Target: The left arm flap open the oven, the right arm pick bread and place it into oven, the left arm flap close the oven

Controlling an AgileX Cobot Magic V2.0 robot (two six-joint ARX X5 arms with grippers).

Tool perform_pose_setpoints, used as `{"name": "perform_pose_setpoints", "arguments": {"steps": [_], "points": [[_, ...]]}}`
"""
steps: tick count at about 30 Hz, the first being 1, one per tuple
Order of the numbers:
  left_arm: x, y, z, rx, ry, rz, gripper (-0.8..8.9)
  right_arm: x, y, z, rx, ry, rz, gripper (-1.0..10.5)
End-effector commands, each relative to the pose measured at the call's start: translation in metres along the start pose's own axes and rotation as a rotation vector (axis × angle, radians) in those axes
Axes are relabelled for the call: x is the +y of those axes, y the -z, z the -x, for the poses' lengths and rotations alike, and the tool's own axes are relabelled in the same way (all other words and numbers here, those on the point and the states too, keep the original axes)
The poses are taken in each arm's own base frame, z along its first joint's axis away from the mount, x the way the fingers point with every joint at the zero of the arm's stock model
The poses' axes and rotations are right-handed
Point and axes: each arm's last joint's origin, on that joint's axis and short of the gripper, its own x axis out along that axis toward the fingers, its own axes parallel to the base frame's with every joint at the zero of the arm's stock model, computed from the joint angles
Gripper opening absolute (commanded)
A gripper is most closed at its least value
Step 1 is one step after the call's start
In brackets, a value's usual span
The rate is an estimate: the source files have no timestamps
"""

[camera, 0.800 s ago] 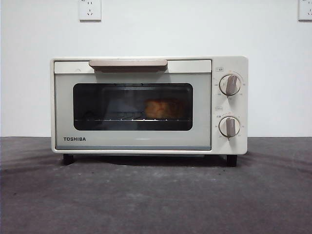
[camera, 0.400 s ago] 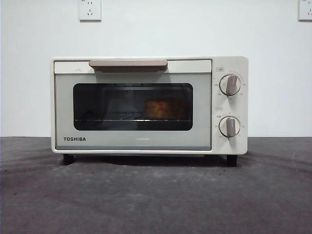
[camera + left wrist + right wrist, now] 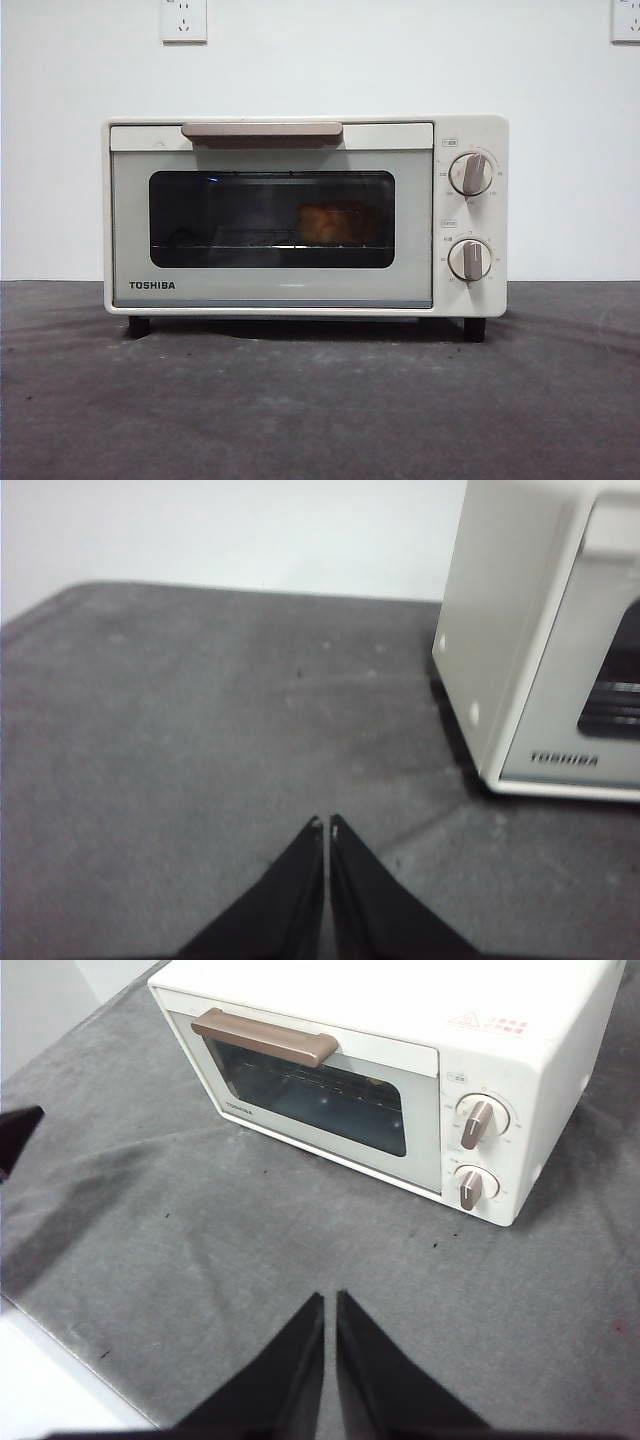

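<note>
oven [image 3: 270, 290] being seen shut on counter [image 3: 320, 400] | bread [image 3: 335, 223] being seen inside on rack, behind glass | L gripper [image 3: 327, 825] & R gripper [image 3: 330, 1298] jaws clenched, empty, apart from oven | bread judged light/soft; door best taken at bar handle [image 3: 262, 130]

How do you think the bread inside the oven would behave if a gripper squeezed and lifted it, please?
The bread looks small, so probably light. Its lumpy golden crust suggests it may dent under firm jaws. It sits flat on the wire rack behind the oven door, so rolling seems unlikely.
</note>
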Motion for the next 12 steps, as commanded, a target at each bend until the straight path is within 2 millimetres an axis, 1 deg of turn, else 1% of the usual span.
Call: {"name": "perform_pose_setpoints", "arguments": {"steps": [1,12], "points": [[0.0011,0.0046,-0.0019,-0.002,-0.025,0.009,0.22,0.0018,-0.0039,0.0029,-0.02,-0.012,0.011,0.2],[0.0011,0.0046,-0.0019,-0.001,-0.024,0.018,0.22,0.0018,-0.0039,0.0029,-0.02,-0.012,0.011,0.2]]}}
